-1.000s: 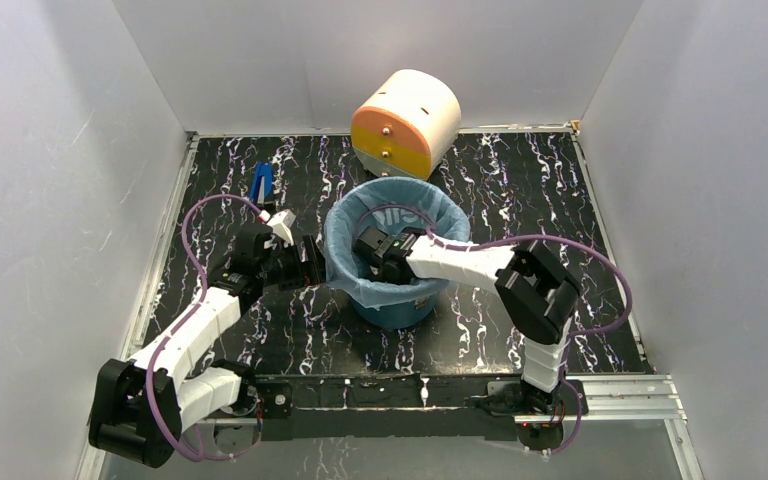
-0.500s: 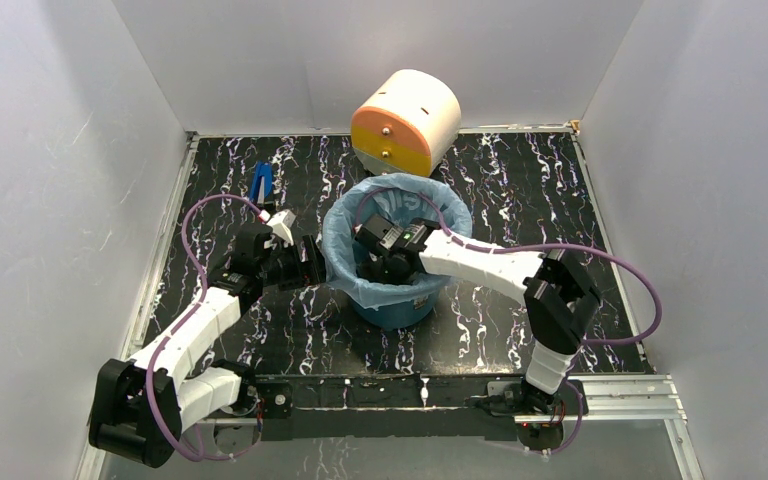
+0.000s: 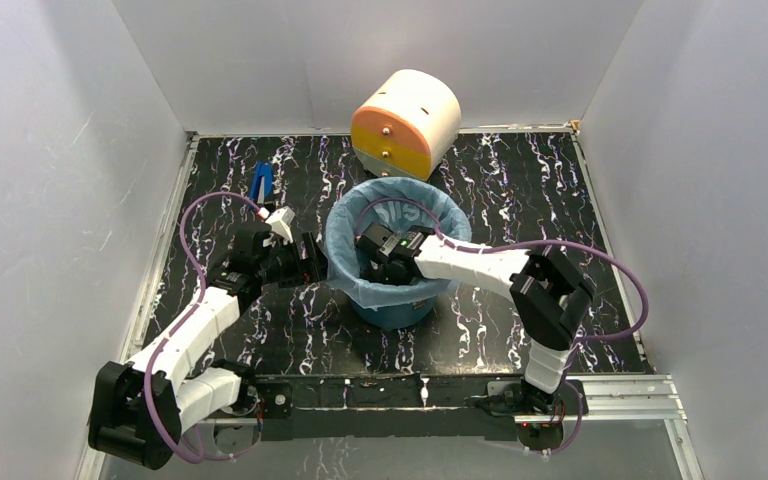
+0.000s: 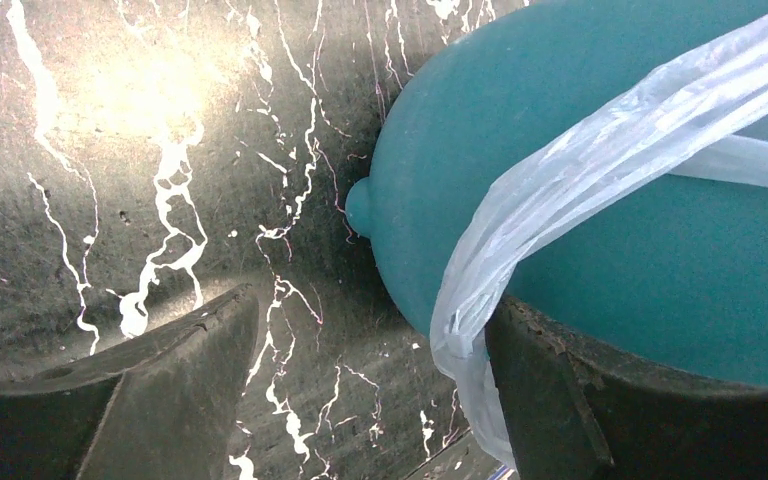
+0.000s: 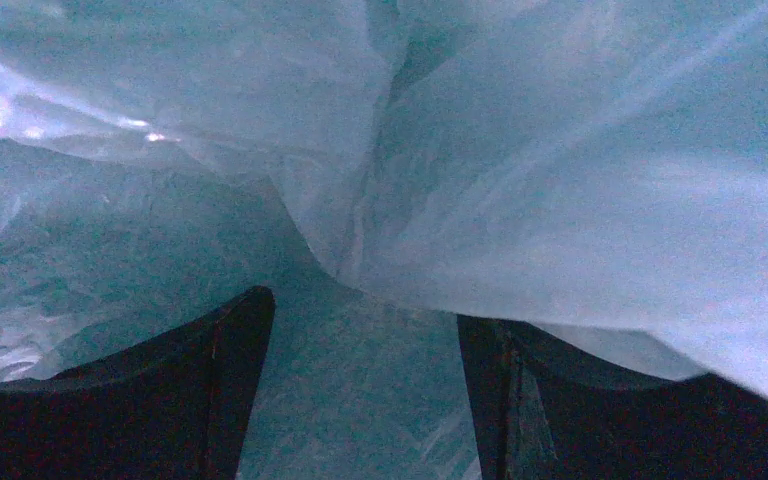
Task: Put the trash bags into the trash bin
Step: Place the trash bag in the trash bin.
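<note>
The teal-green trash bin (image 3: 392, 312) stands mid-table. The light-blue trash bag (image 3: 345, 262) lines it, its edge folded over the rim. My left gripper (image 3: 318, 262) is open at the bin's left outside wall; in the left wrist view the bag's edge (image 4: 520, 220) hangs down the teal bin (image 4: 660, 260) against my right finger (image 4: 560, 400). My right gripper (image 3: 372, 252) is open, reaching down inside the bin, with bag film (image 5: 520, 160) all around and no film between its fingers (image 5: 210, 390).
A cream-and-orange drum (image 3: 405, 122) lies behind the bin. A small blue object (image 3: 260, 182) lies at the back left. White walls enclose the black marbled table (image 3: 520, 190).
My right arm has shifted its elbow and moved its gripper slightly inside the bin. The left arm has stayed at the bin's left side.
</note>
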`<state>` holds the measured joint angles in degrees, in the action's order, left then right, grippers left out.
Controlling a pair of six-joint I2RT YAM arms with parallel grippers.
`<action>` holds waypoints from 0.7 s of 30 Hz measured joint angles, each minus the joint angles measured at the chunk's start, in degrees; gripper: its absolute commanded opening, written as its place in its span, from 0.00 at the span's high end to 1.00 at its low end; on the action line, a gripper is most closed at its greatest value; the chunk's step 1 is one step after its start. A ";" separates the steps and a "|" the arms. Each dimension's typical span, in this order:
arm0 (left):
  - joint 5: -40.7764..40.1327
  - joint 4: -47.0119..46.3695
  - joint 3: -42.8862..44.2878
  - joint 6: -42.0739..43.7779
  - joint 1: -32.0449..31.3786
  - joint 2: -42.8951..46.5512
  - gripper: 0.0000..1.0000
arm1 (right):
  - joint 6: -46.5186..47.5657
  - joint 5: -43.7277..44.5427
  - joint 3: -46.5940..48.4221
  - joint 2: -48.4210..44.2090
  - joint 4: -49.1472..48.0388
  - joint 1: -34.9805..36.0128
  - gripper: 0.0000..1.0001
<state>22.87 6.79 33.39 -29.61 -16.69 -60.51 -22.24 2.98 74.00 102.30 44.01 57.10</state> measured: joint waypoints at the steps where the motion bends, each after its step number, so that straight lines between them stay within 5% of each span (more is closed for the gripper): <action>1: 0.02 0.00 0.13 0.00 0.00 0.04 0.20 | 0.02 -0.37 -0.17 0.02 -0.55 -0.11 0.25; 21: -0.61 1.05 0.50 0.02 0.00 0.37 0.19 | 1.03 -3.58 0.11 0.24 1.05 -1.60 0.24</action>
<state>22.26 7.84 33.89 -29.58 -16.69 -60.14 -21.21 -0.60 74.11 102.54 45.06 55.51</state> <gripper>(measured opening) 0.812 0.753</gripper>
